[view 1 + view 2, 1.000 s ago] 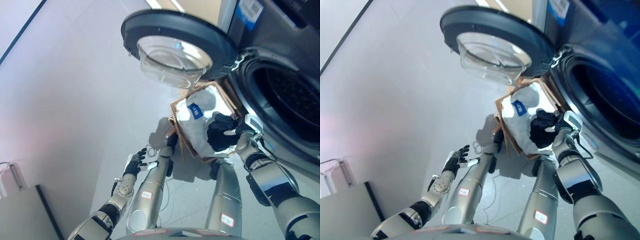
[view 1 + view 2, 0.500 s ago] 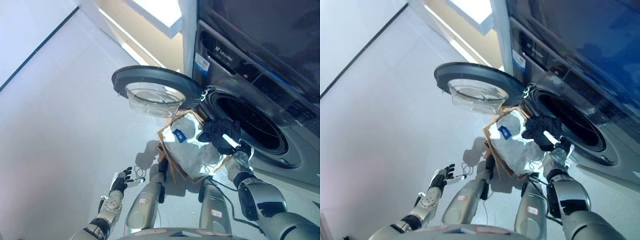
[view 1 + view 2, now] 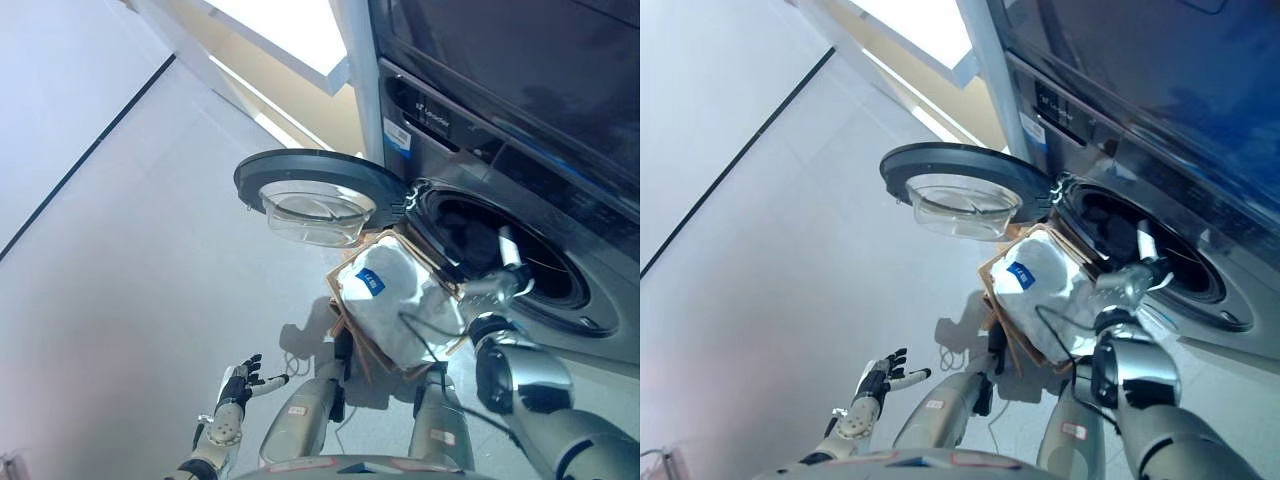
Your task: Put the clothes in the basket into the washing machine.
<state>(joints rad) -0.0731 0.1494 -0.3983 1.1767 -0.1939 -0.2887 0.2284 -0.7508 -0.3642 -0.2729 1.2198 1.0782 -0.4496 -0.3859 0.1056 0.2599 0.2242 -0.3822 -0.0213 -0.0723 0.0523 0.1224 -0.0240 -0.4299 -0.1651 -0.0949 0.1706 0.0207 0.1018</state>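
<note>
Grey floor, right hand at washing machine opening, dark garment just inside

The washer runs off the frame at twelve and three o'clock. Inside its drum all is dark — any cloth there cannot be made out. The right hand sits at the drum's mouth, its fingers too small and dim to read. The basket shows its far rim behind the white cloth.

I saw the right hand stretched forward on an extended arm, fingers closed, while the left hand hung low, fingers loosely spread.
</note>
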